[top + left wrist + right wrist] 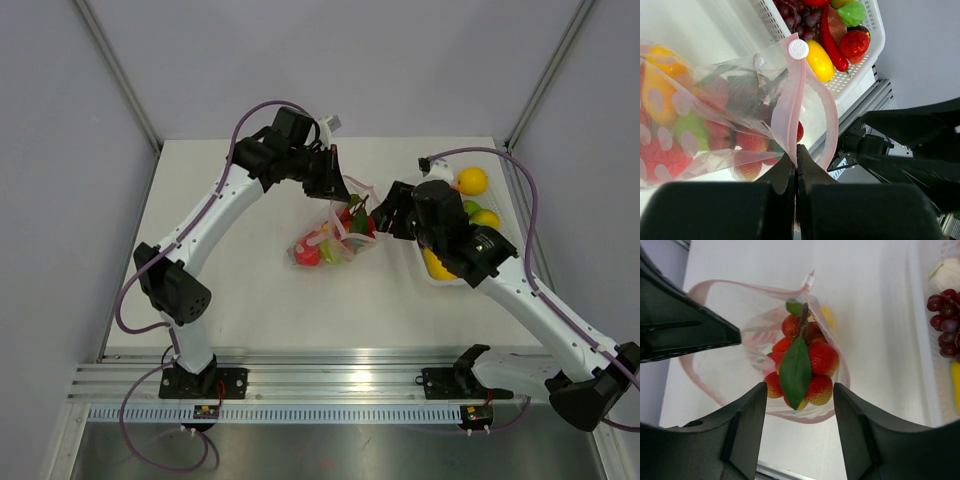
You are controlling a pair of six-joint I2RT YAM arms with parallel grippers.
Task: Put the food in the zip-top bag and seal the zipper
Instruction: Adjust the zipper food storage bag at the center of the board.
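Right wrist view, looking down between the spread fingers of the right gripper [800, 386]: jaws released and gripping nothing. Straight below, the open mouth of the zip-top bag [715, 370], with a bunch of red strawberries [822, 360] under a green leaf [795, 372] lying inside it; no telling from here how far beneath the fingertips. From the left wrist: left gripper [796, 152] clenched tight on the pink zipper [790, 100], one lip of the mouth pinched between the fingers. Behind the crinkled plastic, more food [690, 127] in yellow, green and red, broken up by white spots and hard to name piece by piece. Beyond the bag, the white tray [860, 75]. From the top external camera: bag held up between the two grippers, right gripper just beside its mouth, tray under the right arm. Masked from above by the wrists: both sets of jaws, and part of the bag's mouth. Cut off in the right wrist picture: the tray, with only an edge, some purple grapes [945, 315], a white piece and a yellow piece showing. Shown by the left wrist: a yellow piece [820, 60] and a red chili [832, 47] in the tray, and a round white tab [799, 49] at the zipper's end.
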